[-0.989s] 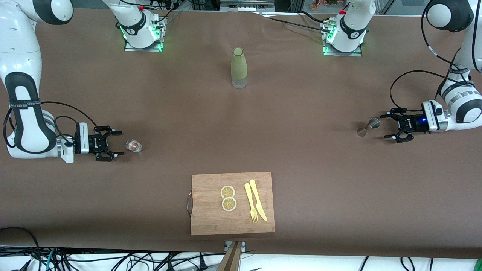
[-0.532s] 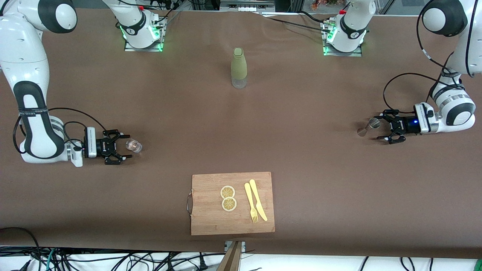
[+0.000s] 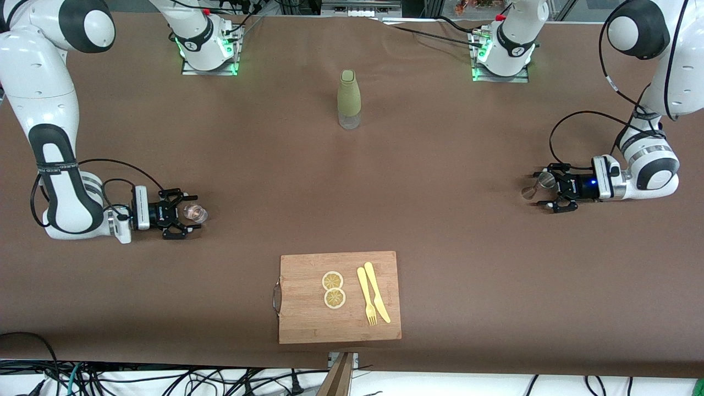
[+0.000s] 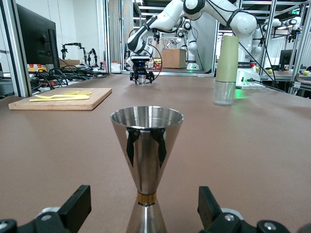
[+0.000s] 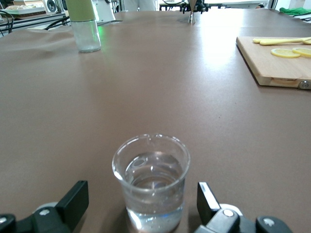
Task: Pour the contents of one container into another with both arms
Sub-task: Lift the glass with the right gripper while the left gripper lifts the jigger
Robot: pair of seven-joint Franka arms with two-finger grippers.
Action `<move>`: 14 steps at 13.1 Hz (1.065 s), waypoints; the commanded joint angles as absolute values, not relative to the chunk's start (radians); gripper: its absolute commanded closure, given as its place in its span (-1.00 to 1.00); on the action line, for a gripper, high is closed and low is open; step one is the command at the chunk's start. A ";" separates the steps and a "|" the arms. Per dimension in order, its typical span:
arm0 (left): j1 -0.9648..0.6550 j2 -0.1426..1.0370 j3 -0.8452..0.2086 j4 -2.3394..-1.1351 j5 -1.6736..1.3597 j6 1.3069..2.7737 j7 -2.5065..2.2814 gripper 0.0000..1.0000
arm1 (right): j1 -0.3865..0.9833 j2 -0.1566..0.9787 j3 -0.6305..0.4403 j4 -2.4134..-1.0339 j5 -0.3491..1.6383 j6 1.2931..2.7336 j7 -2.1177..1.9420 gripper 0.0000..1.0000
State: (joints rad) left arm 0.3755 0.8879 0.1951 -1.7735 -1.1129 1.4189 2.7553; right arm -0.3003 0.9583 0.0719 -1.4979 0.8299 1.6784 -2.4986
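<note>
On the brown desk [image 3: 440, 231], a wooden cutting board [image 3: 308, 324] lies nearest the front camera and serves as the landmark for everything else. Two lemon slices [image 3: 333, 289] rest on the board beside a yellow fork [image 3: 366, 297] and a yellow knife [image 3: 377, 292], which lie side by side. Farther from the front camera than the board, near the middle of the desk, a green bottle [image 3: 348, 99] with a clear base stands upright. Toward the right arm's end of the desk from the board, a small clear glass [image 3: 195, 212] holding water stands upright; the right end effector [image 3: 186, 214] is low at the desk with its fingers [image 5: 73, 201] apart on either side of the glass, and nothing shows them pressing on it. Toward the left arm's end of the desk from the board, a steel measuring cup [image 3: 538, 184] shaped like two cones joined at a narrow waist stands upright; the left end effector [image 3: 542, 190] sits low with its fingers [image 4: 77, 206] spread wide, one on each side of the cup and clear of its sides. In the left wrist view, the cup [image 4: 146, 165] rises between the two finger pads, and the bottle [image 4: 226, 70] and the board [image 4: 60, 97] show farther along the desk
</note>
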 commanded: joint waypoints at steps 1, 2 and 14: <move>0.364 0.893 0.209 -1.795 -1.144 1.431 2.927 -0.87 | -0.321 0.976 0.098 -1.485 0.854 1.660 -2.514 -0.98; 0.364 0.893 0.209 -1.795 -1.144 1.431 2.927 -0.73 | -0.321 0.976 0.103 -1.485 0.856 1.660 -2.513 -0.98; 0.367 0.893 0.213 -1.793 -1.132 1.399 2.921 -0.06 | -0.321 0.982 0.109 -1.489 0.859 1.635 -2.513 -0.66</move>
